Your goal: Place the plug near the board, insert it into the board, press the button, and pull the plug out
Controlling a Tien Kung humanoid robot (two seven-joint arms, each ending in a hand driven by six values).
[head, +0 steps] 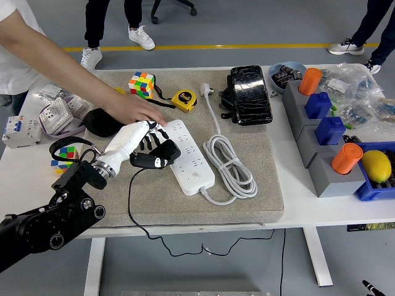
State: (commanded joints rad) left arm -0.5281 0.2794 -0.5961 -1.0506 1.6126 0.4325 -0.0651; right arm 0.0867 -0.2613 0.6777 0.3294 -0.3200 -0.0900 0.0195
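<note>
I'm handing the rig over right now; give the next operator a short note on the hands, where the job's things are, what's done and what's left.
Left hand: closed on the black plug, at the left edge of the white power strip.
Right hand: only fingertips in view, at the bottom right corner.
A person's hand reaches in from the upper left and rests at the strip's far left corner, right by the robot's fingers.
Plug's black cord trails off the mat's near edge.
Done: plug brought to the strip.
Unclear: whether its prongs are seated; the hand hides the socket.
Left: confirm or finish insertion, press the button, pull the plug out.
</note>
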